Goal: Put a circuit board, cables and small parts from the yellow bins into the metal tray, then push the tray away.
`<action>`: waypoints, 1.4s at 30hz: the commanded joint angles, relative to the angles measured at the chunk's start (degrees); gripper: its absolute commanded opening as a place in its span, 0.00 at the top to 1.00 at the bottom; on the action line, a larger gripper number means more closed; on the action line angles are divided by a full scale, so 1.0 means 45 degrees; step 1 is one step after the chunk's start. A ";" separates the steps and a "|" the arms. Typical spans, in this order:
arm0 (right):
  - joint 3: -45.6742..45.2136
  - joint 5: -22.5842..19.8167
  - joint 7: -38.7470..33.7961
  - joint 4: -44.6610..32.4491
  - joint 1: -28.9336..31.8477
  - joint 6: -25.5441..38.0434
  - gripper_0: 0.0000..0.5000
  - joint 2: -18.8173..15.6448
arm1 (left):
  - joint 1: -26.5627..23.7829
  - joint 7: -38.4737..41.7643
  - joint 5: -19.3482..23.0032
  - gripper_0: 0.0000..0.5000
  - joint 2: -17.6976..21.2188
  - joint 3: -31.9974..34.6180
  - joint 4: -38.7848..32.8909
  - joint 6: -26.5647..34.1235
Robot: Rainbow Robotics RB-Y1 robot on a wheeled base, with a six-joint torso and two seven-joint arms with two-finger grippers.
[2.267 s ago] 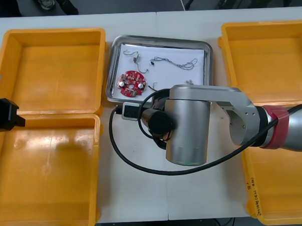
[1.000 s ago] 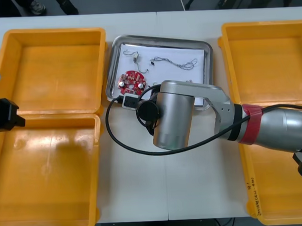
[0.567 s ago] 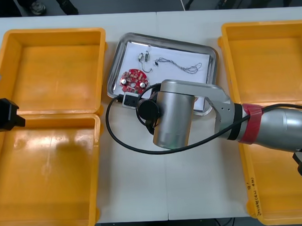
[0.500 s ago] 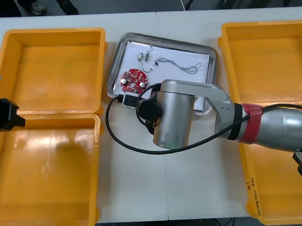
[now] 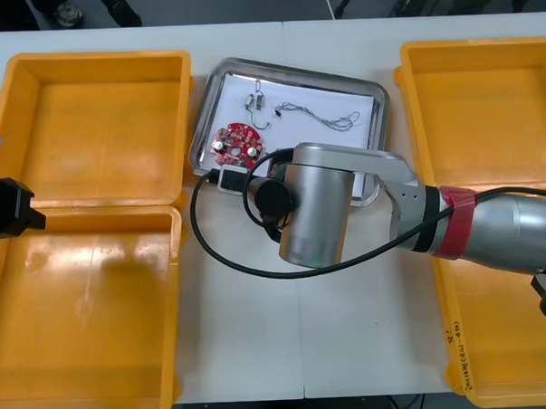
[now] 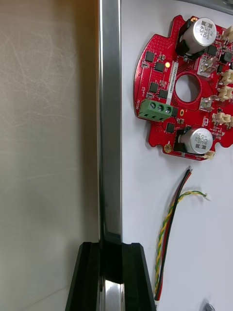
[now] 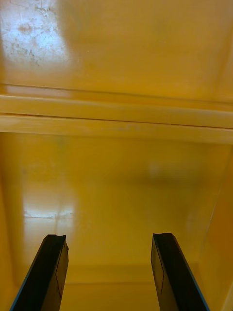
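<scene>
- Since the earlier frames, the metal tray (image 5: 381, 127) has slid a little farther from me and turned slightly. The right arm (image 5: 314, 203) is reaching farther out over its near edge, because I am pushing the loaded tray away.
- I am keeping the right gripper (image 6: 110, 245) closed across the tray's near rim. One finger looks to be outside over the table (image 6: 48, 121) and the other over the tray's white inside. Pinching the rim this way should make the tray follow my push rather than slip off.
- Inside, the circuit board (image 6: 187, 87) is lying flat just beside that rim, and the red and yellow cable (image 6: 170, 233) is trailing from near it towards the fingers. The thinner cable (image 5: 328, 119) and small metal parts (image 5: 255, 101) are resting nearer the far side.
- I am holding the left gripper (image 7: 108, 238) parked over the left yellow bins (image 5: 181, 127), its fingers wide apart and empty, clear of the tray's path.
</scene>
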 commanded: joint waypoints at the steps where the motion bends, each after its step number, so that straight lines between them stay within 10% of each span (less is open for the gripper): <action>1: -0.0192 -0.0206 0.0615 -0.0394 -0.0368 -0.0439 1.00 -0.0644 | 0.0165 -0.1012 0.0103 0.00 0.0570 0.0396 -0.0403 0.0076; 15: 0.0199 0.0223 0.3154 -0.0570 -0.0368 -0.2450 1.00 -0.1602 | 0.0165 -0.1012 0.0103 0.00 0.0570 0.0396 -0.0403 0.0076; 42: 0.0179 0.1181 0.3115 0.1071 -0.0368 -0.4774 1.00 -0.1758 | 0.0165 -0.1012 0.0103 0.00 0.0570 0.0396 -0.0403 0.0076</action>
